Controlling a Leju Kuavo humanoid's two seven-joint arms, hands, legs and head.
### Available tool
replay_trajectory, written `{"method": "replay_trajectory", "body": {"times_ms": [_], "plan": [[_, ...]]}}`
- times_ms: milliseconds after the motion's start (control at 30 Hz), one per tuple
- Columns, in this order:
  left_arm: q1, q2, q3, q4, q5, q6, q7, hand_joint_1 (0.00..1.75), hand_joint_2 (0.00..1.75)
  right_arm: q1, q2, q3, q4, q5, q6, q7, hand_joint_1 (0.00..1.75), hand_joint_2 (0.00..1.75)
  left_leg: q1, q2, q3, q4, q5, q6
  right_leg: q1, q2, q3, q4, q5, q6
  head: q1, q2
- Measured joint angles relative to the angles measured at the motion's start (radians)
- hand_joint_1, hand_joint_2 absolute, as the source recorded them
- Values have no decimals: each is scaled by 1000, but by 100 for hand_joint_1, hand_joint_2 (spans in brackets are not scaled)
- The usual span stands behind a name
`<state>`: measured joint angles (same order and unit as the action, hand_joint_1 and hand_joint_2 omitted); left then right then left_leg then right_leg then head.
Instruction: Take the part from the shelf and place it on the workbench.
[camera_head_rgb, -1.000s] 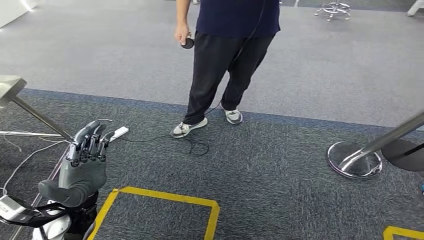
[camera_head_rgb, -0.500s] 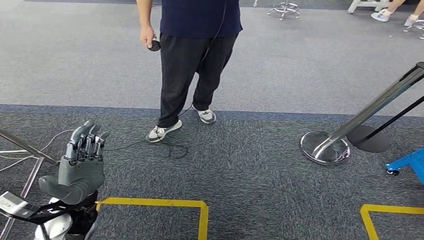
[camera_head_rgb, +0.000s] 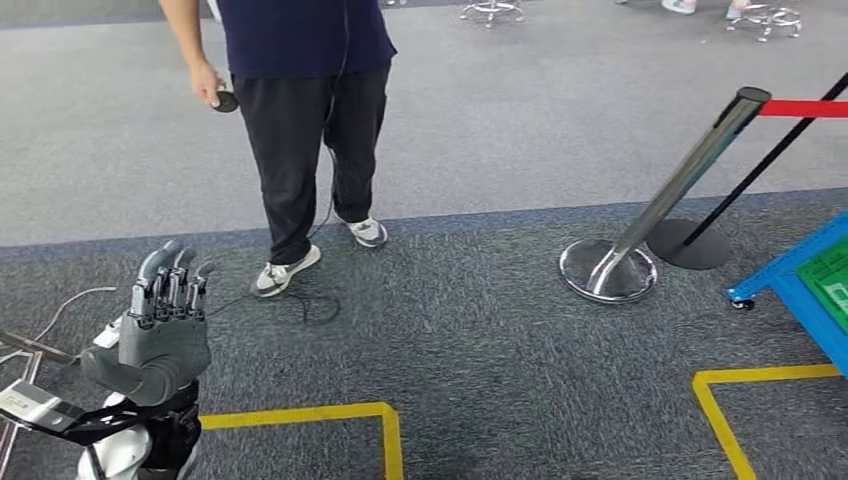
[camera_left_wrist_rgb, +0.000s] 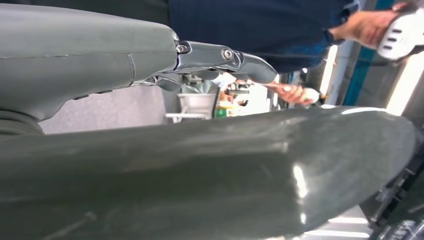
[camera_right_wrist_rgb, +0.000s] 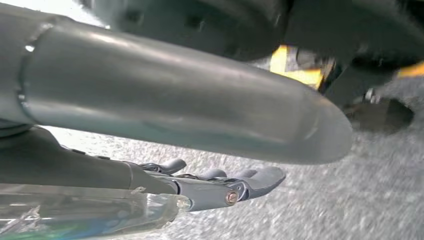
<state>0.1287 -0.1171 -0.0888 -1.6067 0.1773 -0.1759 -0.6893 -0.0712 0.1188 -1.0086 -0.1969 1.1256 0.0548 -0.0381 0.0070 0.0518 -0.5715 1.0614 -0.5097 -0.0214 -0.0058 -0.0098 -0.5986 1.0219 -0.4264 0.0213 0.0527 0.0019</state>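
The left hand (camera_head_rgb: 160, 325) is raised, released, fingers apart and holding nothing. In the right wrist view the right hand (camera_right_wrist_rgb: 220, 182) seems open and empty, with a clear thing outside its fingers, blurred, so that is a judgement. No workbench surface appears. The person (camera_head_rgb: 300, 110) stands just beyond the left hand, and the stanchion (camera_head_rgb: 640, 220) lies well right of them: walking on risks a collision or tangling in the floor cable (camera_head_rgb: 300, 300).

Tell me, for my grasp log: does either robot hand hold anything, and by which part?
Left robot hand: nothing, fingers straight. Right robot hand: nothing, it seems.
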Motion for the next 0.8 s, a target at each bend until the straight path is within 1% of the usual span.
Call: {"method": "replay_trajectory", "body": {"times_ms": [33,67,100,133,167,200,233,267,300,333,367,400,433,467,500,533,567,600,633,667,700,733,767,800], "plan": [[1,0,0,0,3,3,1,0,0,-1,0,0,0,0,0,0,0,0,1,-21,-25,56,-31,-2,-2,9,0,-2,1,-4,-3,0],[3,0,0,1,6,5,2,0,0,-2,0,0,0,1,-1,0,0,0,1,-36,-61,128,-65,-4,-2,19,-2,-2,2,-7,-4,0],[4,0,1,2,8,6,3,0,0,-2,0,0,0,1,-1,0,0,0,1,-42,-96,195,-90,-4,-3,31,-3,-2,2,-8,-5,0],[6,0,1,2,9,7,3,0,0,-2,0,0,0,2,-1,1,0,0,2,-44,-120,238,-97,-5,-3,43,-3,-2,3,-8,-5,0],[6,1,1,3,10,8,4,0,0,-1,0,0,0,2,0,2,0,0,2,-45,-126,244,-84,-5,-4,55,-3,-2,3,-8,-5,0],[6,1,1,3,11,8,5,0,0,1,0,0,0,2,0,3,0,0,4,-48,-112,208,-53,-5,-5,67,-2,-1,4,-6,-6,0],[6,1,1,3,12,9,7,0,0,1,0,0,0,2,1,4,0,0,7,-58,-82,142,-12,-7,-7,79,-2,-1,5,-3,-6,0],[6,1,1,3,14,11,9,0,0,1,1,0,0,3,1,5,0,0,13,-81,-48,68,20,-9,-7,91,-4,3,5,2,-6,0],[6,1,1,3,16,13,11,0,0,1,1,0,0,3,2,6,0,0,17,-102,-20,10,40,-9,-7,103,-8,6,5,9,-6,0],[6,0,2,3,18,15,12,0,0,0,1,0,0,4,2,7,0,0,19,-119,-3,-27,48,-8,-7,113,-12,8,5,15,-7,0],[6,0,2,3,19,16,14,0,0,1,1,0,0,4,3,7,0,0,19,-127,1,-41,47,-3,-8,122,-16,8,7,23,-8,0],[5,-1,2,3,20,16,15,0,0,3,1,0,0,5,3,8,0,0,17,-119,1,-41,48,4,-11,130,-21,4,10,29,-8,0],[4,-2,3,3,20,17,15,0,0,5,1,0,0,5,4,8,0,0,16,-110,2,-43,50,12,-13,128,-25,3,11,35,-8,0],[2,-3,3,3,20,17,16,0,0,7,1,0,0,5,4,9,0,0,15,-100,3,-45,52,20,-13,111,-31,13,4,39,-6,0],[1,-4,4,3,20,17,16,0,0,6,1,0,0,5,4,9,0,0,15,-88,5,-47,53,28,-12,86,-47,41,-14,42,-4,0],[0,-5,4,3,20,17,16,0,0,4,2,0,0,5,5,10,0,0,14,-76,5,-47,53,33,-10,56,-70,92,-43,44,-2,0],[1,-5,5,3,20,18,16,0,0,2,2,0,0,5,5,10,0,0,11,-64,5,-47,51,37,-9,33,-101,160,-79,45,0,0],[1,-5,5,3,20,18,16,0,0,0,3,0,0,5,5,10,0,0,9,-52,6,-47,51,39,-9,22,-134,230,-110,47,0,0],[1,-5,6,3,20,18,17,0,0,0,4,0,0,5,6,10,0,0,6,-40,6,-47,50,41,-9,18,-157,280,-128,47,0,0],[0,-5,6,3,20,18,17,0,0,1,4,0,0,5,6,10,0,0,5,-29,7,-47,49,41,-9,17,-162,295,-126,47,0,0],[0,-5,6,3,20,18,17,0,0,3,4,0,0,5,6,10,0,0,3,-19,9,-47,47,41,-9,15,-146,269,-106,45,0,0],[-1,-5,6,3,20,18,17,0,0,3,4,0,0,5,6,11,0,0,3,-9,12,-47,45,40,-9,8,-111,207,-74,43,1,0],[-1,-5,6,3,20,18,17,0,0,3,4,0,0,5,6,11,0,0,2,-1,15,-47,42,37,-7,-9,-71,132,-46,40,1,0],[-2,-4,7,3,20,19,18,0,0,1,4,0,0,5,6,11,0,0,-1,6,18,-46,39,32,-5,-22,-35,71,-25,35,0,0]]}}
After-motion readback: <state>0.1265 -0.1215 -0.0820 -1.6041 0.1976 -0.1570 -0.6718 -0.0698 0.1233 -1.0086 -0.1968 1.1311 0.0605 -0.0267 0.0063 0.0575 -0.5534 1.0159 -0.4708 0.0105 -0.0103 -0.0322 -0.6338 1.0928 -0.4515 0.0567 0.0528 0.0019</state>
